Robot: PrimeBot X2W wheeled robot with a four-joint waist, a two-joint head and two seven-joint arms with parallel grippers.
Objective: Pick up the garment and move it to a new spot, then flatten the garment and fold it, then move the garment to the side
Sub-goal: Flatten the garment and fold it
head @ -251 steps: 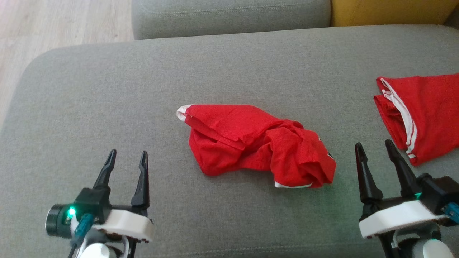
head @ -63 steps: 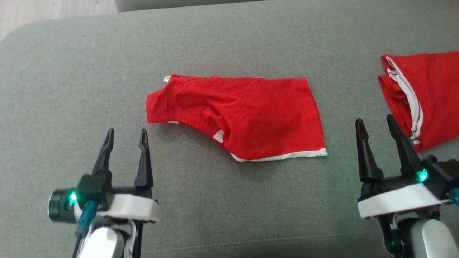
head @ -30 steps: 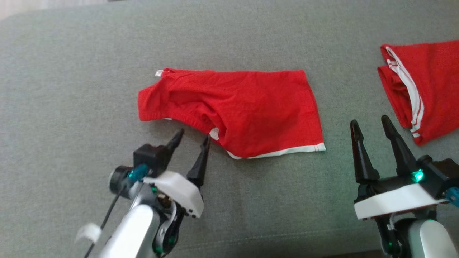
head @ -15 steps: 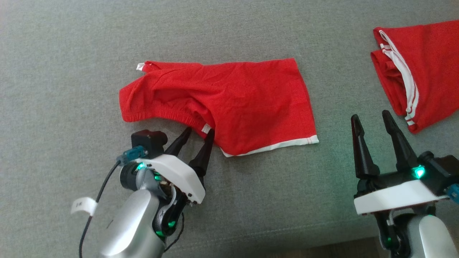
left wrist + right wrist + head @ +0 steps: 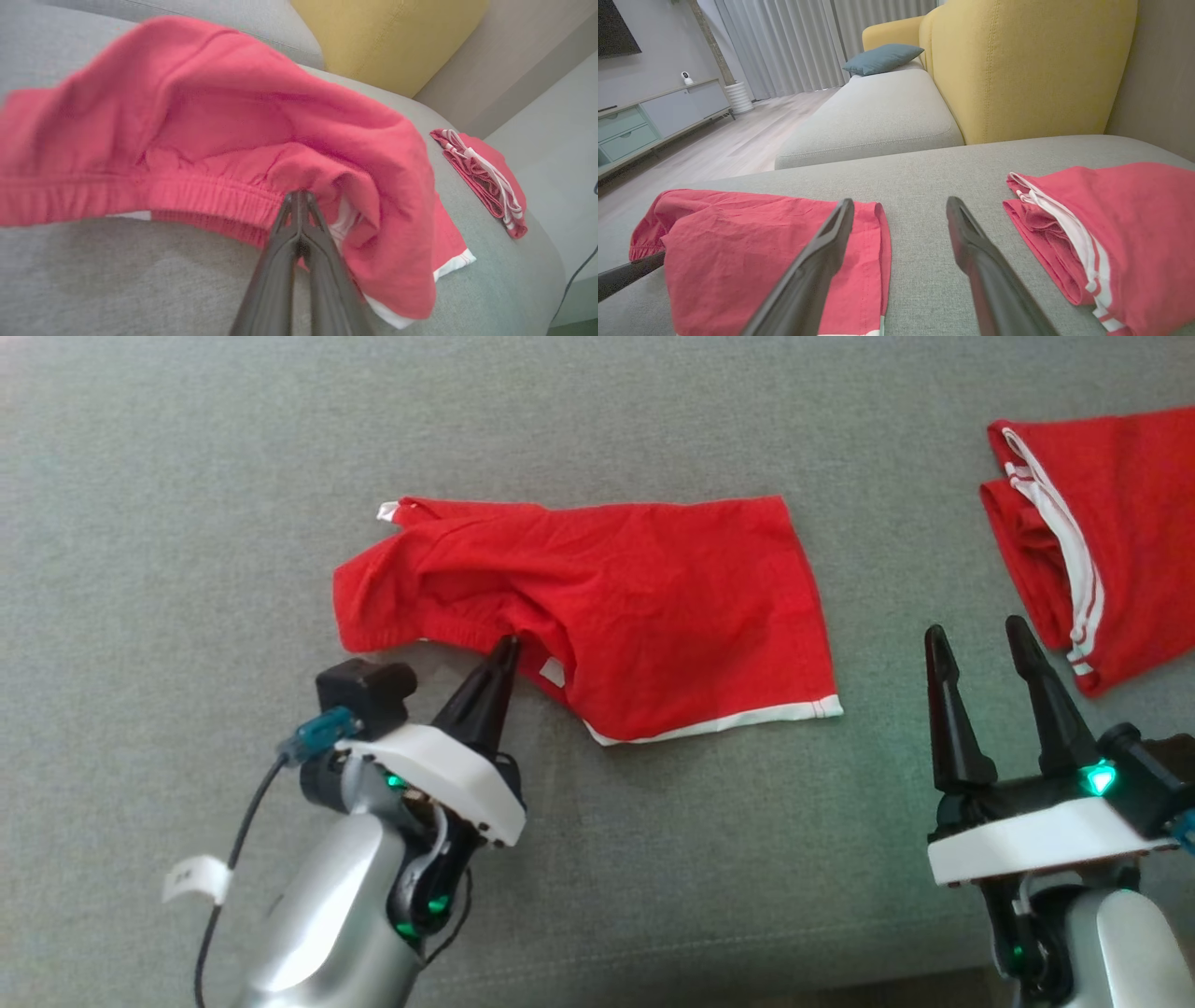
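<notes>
The garment (image 5: pixel 644 597) is a pair of red shorts with white hem trim, lying spread in the middle of the grey sofa cushion (image 5: pixel 168 476). My left gripper (image 5: pixel 507 649) is shut on the near edge of its elastic waistband. In the left wrist view the two dark fingers (image 5: pixel 299 219) meet on the gathered waistband of the garment (image 5: pixel 224 121), and the cloth puckers there. My right gripper (image 5: pixel 976 639) stands open above the cushion, right of the garment's hem and touching nothing. In the right wrist view the right gripper (image 5: pixel 901 205) is open with bare cushion in the gap, and the garment (image 5: pixel 752 242) lies to its left.
A second red garment (image 5: pixel 1102 532) with white stripes lies folded at the right edge, also the second red garment (image 5: pixel 1115 224) close to my right gripper. A yellow armchair (image 5: pixel 1017 60) and another grey cushion (image 5: pixel 878 112) stand behind. The cushion's front seam runs near the arms.
My left gripper has reached forward to the waistband's near edge and shut on it; half a second ago its fingers were open. The right arm has stayed put. The camera shifted slightly.
</notes>
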